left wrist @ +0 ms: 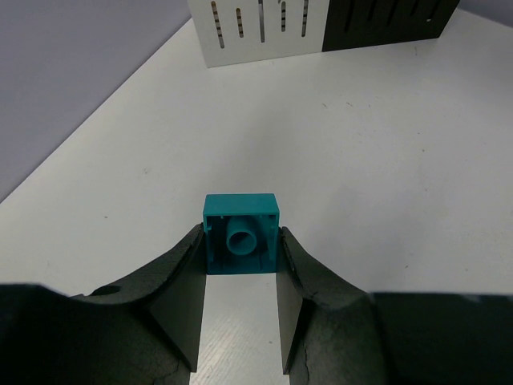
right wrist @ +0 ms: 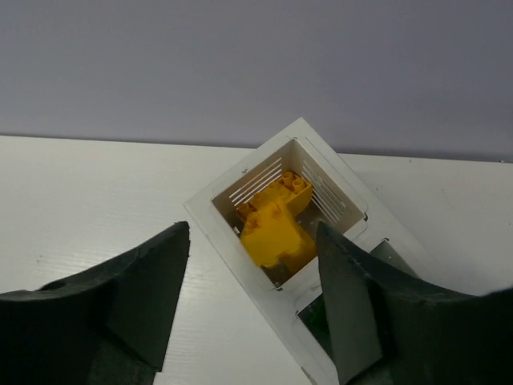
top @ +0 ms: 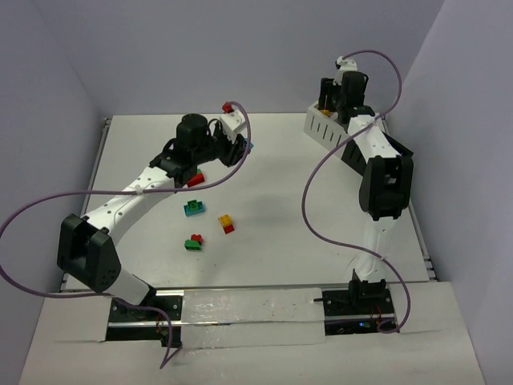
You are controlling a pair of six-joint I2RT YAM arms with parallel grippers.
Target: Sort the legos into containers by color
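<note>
My left gripper (left wrist: 240, 249) is shut on a teal lego (left wrist: 240, 234), held above the table; in the top view it (top: 240, 149) is at the back centre-left. My right gripper (right wrist: 251, 233) is open and empty, hovering over a white container (right wrist: 210, 220) that holds yellow legos (right wrist: 276, 228). In the top view it (top: 333, 100) is over the white container (top: 321, 128) at the back right. A black container (top: 350, 156) lies beside it, partly hidden by the right arm. Loose legos lie mid-table: a red one (top: 196, 180), a teal-green pair (top: 194, 208), a yellow-red pair (top: 227, 224) and a green-red pair (top: 193, 242).
The left wrist view shows the white container (left wrist: 260, 28) and the black container (left wrist: 385, 20) far ahead across bare table. Grey walls close the table at the back and both sides. Purple cables loop from both arms.
</note>
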